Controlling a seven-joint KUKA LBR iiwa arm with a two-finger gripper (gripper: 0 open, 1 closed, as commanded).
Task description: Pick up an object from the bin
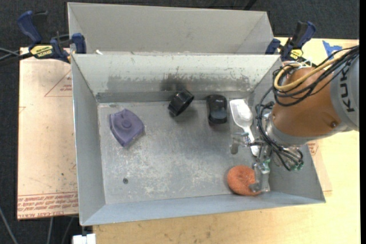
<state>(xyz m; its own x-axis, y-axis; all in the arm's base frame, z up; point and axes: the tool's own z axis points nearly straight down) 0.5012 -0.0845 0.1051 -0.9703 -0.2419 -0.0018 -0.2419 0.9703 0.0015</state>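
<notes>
I read the fingers (263, 178) as spread wide, with nothing between them. One rests against the right side of a reddish-orange round lump (241, 180) in the front right corner of the bin (171, 174). The gripper (250, 162) hangs there, with a white piece (241, 112) just behind it and a purple shape (126, 127) far left.

Mid floor (171, 163) bare, black lumps (180, 103) at back, purple block (126, 127) left
</notes>
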